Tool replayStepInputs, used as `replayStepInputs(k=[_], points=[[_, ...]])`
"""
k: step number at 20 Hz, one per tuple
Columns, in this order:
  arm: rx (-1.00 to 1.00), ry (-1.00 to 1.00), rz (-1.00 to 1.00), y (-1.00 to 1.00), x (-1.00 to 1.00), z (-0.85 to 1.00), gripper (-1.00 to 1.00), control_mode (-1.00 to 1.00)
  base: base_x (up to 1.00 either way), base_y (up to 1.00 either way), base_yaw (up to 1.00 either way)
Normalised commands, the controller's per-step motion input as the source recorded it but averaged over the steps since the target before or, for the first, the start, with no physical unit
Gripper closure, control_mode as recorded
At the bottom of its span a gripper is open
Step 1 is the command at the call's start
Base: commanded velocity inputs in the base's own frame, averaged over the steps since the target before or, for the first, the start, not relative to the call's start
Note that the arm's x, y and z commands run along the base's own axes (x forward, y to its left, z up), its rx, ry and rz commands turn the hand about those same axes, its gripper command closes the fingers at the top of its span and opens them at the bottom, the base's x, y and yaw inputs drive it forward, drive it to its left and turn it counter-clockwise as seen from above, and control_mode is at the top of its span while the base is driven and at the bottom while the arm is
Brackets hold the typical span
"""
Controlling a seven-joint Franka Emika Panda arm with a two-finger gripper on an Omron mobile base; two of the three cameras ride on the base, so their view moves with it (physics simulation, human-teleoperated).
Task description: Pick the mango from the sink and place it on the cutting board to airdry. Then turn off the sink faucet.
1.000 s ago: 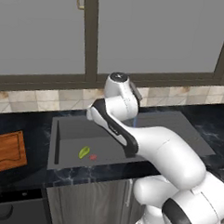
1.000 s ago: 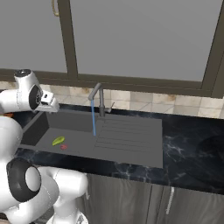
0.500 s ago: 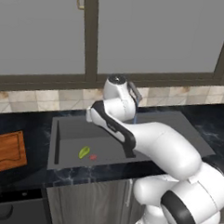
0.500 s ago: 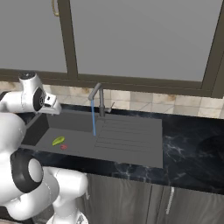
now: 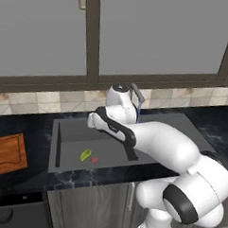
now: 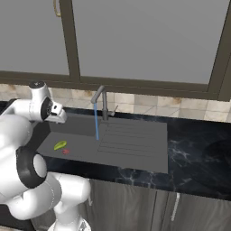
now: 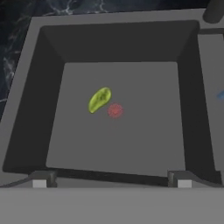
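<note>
The mango (image 7: 99, 99) lies on the floor of the sink (image 7: 188, 87), a small yellow-green oval next to a tiny red spot (image 7: 115, 110). It also shows as the mango (image 5: 85, 155) and the mango (image 6: 60, 145), left of the water stream. My gripper (image 7: 111, 180) hangs above the basin looking down, open, with nothing between its fingertips (image 7: 41, 180); the mango is well below and slightly left of centre. The sink faucet (image 6: 103, 100) pours a thin blue stream (image 6: 96, 122). The cutting board (image 5: 7, 153) lies on the counter left of the sink (image 5: 57, 148).
A ribbed drainboard (image 6: 133, 140) takes up the sink's right part. Black marbled counter (image 6: 198, 153) surrounds it, with a tiled backsplash and window behind. My own arm (image 5: 152, 141) arches over the basin and hides most of the sink faucet (image 5: 137, 94).
The hand has shifted a little further over the basin and slightly lower. The mango has not moved, and the water keeps running.
</note>
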Motion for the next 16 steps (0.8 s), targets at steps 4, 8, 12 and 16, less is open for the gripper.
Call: replayStepInputs(k=[4, 8, 12, 16], points=[[-0.01, 0.00, 0.00, 0.01, 0.14, -0.35, -1.00, -1.00, 0.00, 0.00, 0.00], [-0.03, 0.00, 0.00, 0.06, 0.07, -0.39, -1.00, -1.00, 0.00, 0.00, 0.00], [0.00, 0.00, 0.00, 0.05, 0.09, -0.41, -1.00, -1.00, 0.00, 0.00, 0.00], [0.00, 0.00, 0.03, 0.00, 0.11, -0.40, -1.00, -1.00, 0.00, 0.00, 0.00]])
